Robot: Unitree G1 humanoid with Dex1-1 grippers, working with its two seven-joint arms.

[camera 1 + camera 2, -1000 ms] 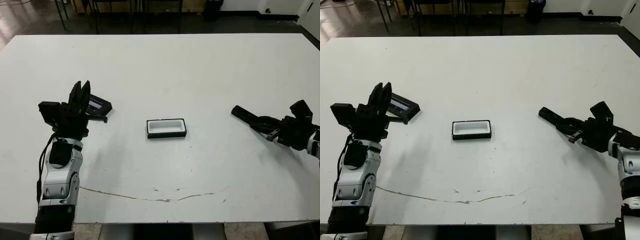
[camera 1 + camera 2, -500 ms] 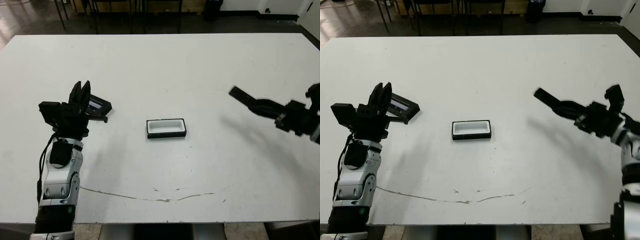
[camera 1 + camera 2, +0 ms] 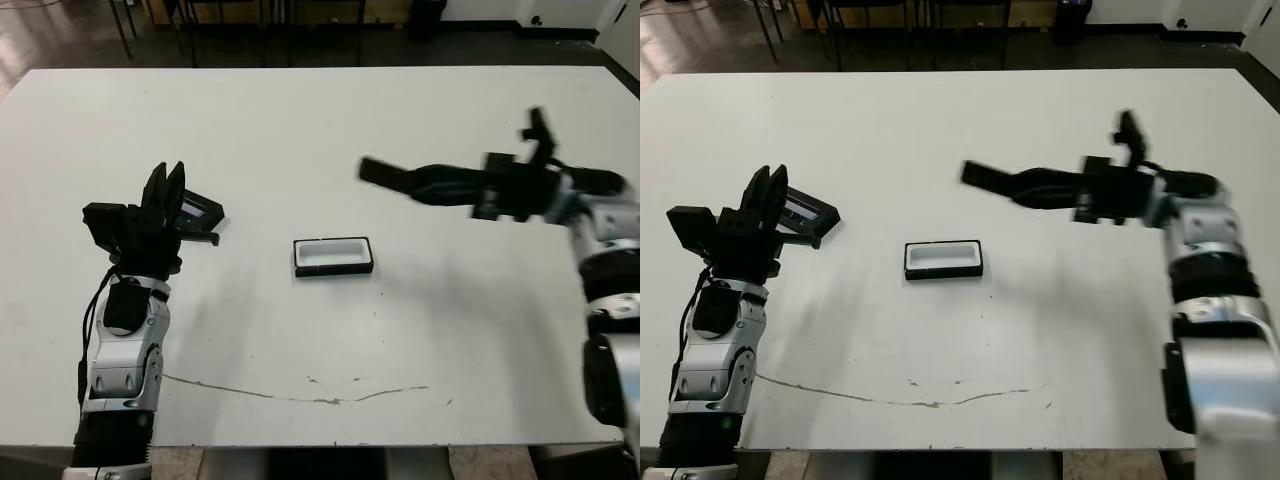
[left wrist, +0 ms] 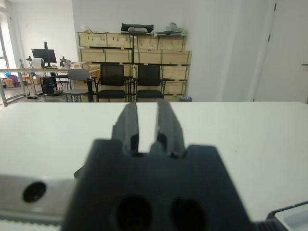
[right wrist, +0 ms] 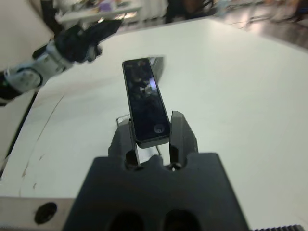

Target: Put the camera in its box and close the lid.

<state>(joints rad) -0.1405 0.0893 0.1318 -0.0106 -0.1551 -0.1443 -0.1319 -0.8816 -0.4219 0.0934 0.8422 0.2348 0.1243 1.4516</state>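
On the white table (image 3: 330, 130) a small shallow black rectangular box with rounded corners and a white lining (image 3: 333, 256) lies open near the middle, its long side running left to right.

The right gripper (image 5: 151, 132) is raised above the table to the right of the box, its arm stretched in from the right edge. Its two black fingers (image 5: 179, 132) are pinched on one end of the slim black bar-shaped camera (image 5: 145, 102), which sticks straight out beyond the fingertips. In the head views the camera (image 3: 395, 178) points toward the robot's left, and its free end hangs behind and a little right of the box, clear of it. The glossy upper face of the bar carries a small round mark near the held end; a faint bluish-purple sheen shows on the face, though motion blur makes it hard to say whether that is a lit screen or a reflection.

The left gripper (image 3: 165, 192) stands at the table's left side, well apart from the box, fingers pointing up and away from the robot. In the left wrist view its two fingers (image 4: 166, 126) stand slightly apart with a narrow slit between them, holding nothing. Just behind and right of it lies the thin flat black lid with a pale grey panel (image 3: 197, 212), seemingly tilted.
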